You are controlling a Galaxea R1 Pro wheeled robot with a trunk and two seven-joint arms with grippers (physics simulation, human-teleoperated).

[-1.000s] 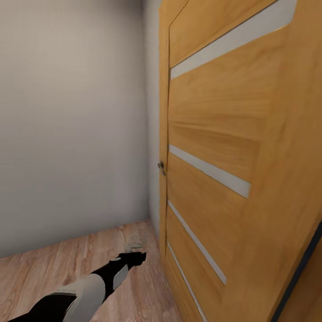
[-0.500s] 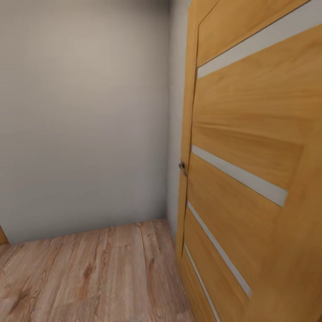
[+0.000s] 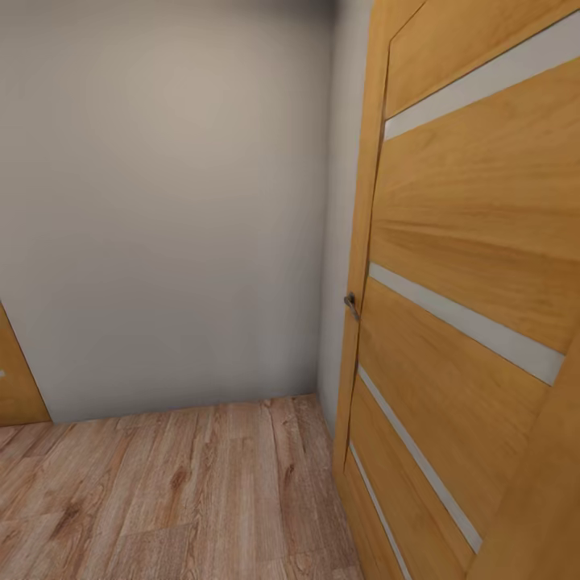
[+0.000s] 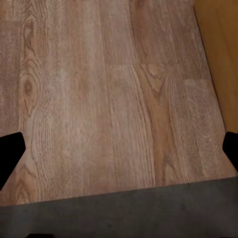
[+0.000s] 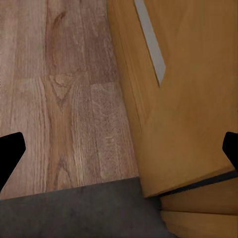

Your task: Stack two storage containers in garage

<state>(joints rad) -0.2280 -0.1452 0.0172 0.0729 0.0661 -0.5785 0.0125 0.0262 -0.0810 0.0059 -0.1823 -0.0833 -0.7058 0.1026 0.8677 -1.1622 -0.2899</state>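
Observation:
The two storage containers are out of view. In the left wrist view my left gripper (image 4: pixel 119 153) is open, its dark fingertips (image 4: pixel 10 153) far apart over light wood-plank floor (image 4: pixel 99 89), with nothing between them. My right gripper (image 5: pixel 119 153) is also open and empty, one fingertip (image 5: pixel 9 153) over the planks and the other by the foot of an orange wooden door (image 5: pixel 188 99). A dark grey surface (image 4: pixel 124 213) meets the planks along a straight edge near both grippers.
An orange wooden door (image 3: pixel 467 266) with pale glass strips and a small metal handle (image 3: pixel 351 304) stands close on the right. A plain grey wall (image 3: pixel 161 201) closes the corner ahead. Another orange door edge (image 3: pixel 16 379) shows at far left. Wood-plank floor (image 3: pixel 177 491) lies ahead.
The head camera has turned left: the door slid right in the picture and a second door edge came in at far left. My left arm, low in the picture a second ago, has left it.

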